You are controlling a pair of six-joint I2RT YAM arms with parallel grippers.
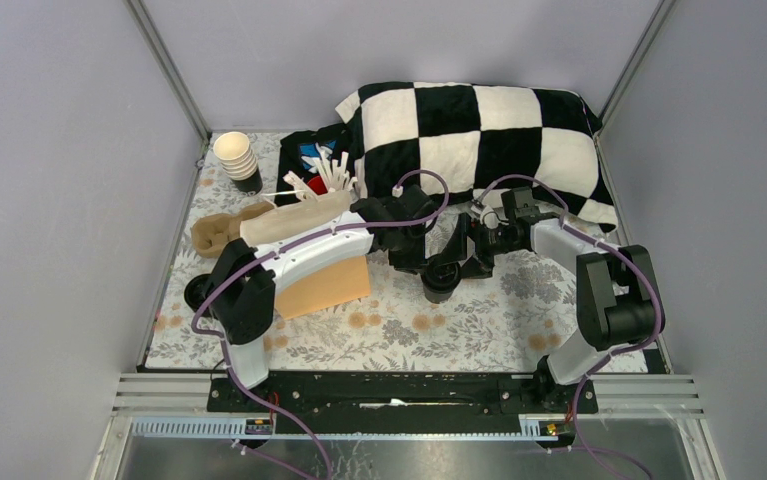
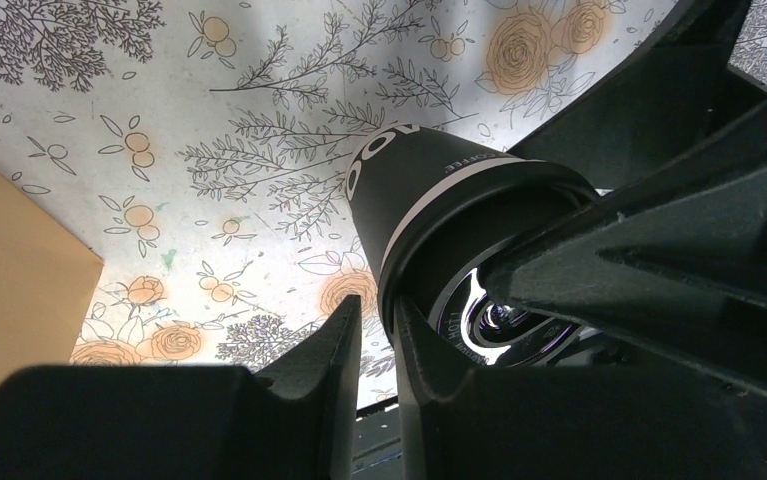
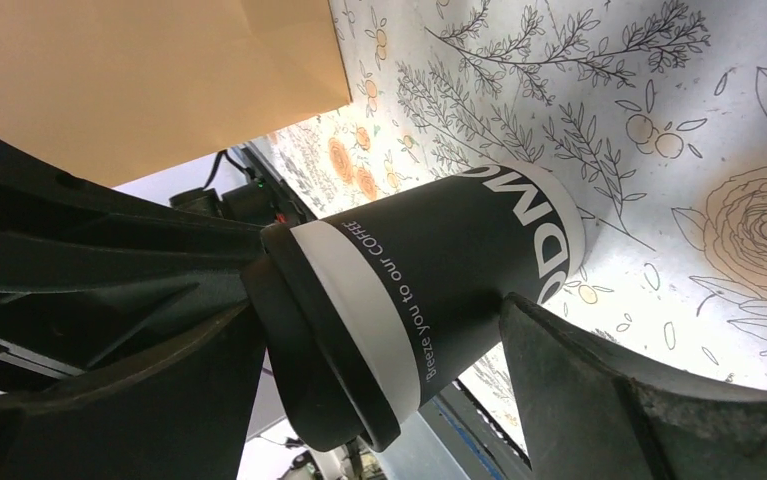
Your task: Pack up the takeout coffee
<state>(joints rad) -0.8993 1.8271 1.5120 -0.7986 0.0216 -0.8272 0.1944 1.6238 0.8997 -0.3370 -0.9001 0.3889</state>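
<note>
The takeout coffee (image 1: 438, 281), a dark paper cup with a white band and a black lid, stands on the flowered table between both arms. My left gripper (image 1: 425, 262) reaches it from the left. In the left wrist view its narrow jaws (image 2: 379, 305) are slightly apart at the rim of the glossy lid (image 2: 504, 320), one finger outside the rim and one over the top. My right gripper (image 1: 465, 264) comes from the right. In the right wrist view its jaws (image 3: 384, 320) stand wide on either side of the cup (image 3: 439, 270), one fingertip (image 3: 539, 340) close against the wall.
A brown paper bag (image 1: 324, 282) stands just left of the cup, under the left arm. A cardboard cup carrier (image 1: 221, 232), a stack of beige cups (image 1: 236, 155) and a red cup of white sticks (image 1: 324, 180) sit at the back left. A checkered cloth (image 1: 479, 140) fills the back right.
</note>
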